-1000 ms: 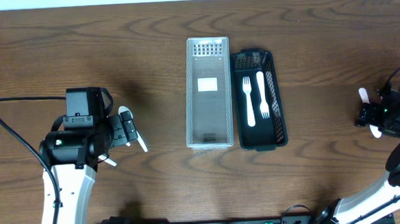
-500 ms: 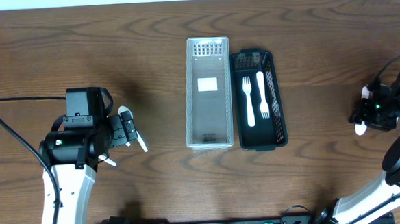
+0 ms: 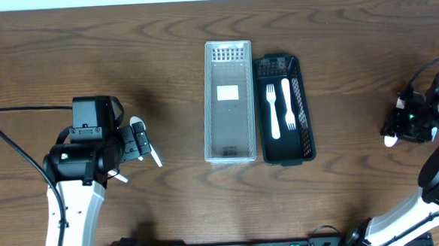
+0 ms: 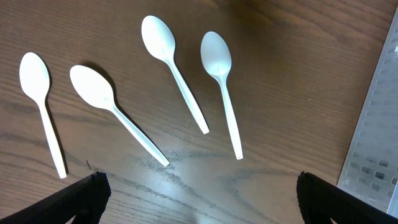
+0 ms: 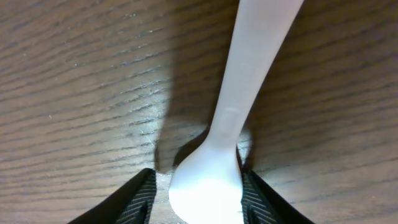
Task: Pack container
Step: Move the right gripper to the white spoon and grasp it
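A clear plastic container (image 3: 229, 100) stands empty at the table's middle. A black basket (image 3: 301, 134) beside it on the right holds two white plastic utensils, at least one a fork (image 3: 272, 113). My left gripper (image 3: 141, 142) is open and empty, left of the container. In the left wrist view, its jaws (image 4: 199, 186) are wide apart, with several white spoons (image 4: 174, 68) lying on the wood ahead of them. My right gripper (image 3: 402, 127) is at the far right, closing on a white spoon (image 5: 249, 81) close above the table; its jaws (image 5: 198, 180) are around the wide end.
The clear container's wall (image 4: 379, 124) shows at the right edge of the left wrist view. The left arm's black cable (image 3: 10, 141) loops over the table at the far left. The table's back edge runs along the top of the overhead view.
My right gripper has moved a little to the left and turned, with the white spoon in it. The left arm and the containers have not moved.
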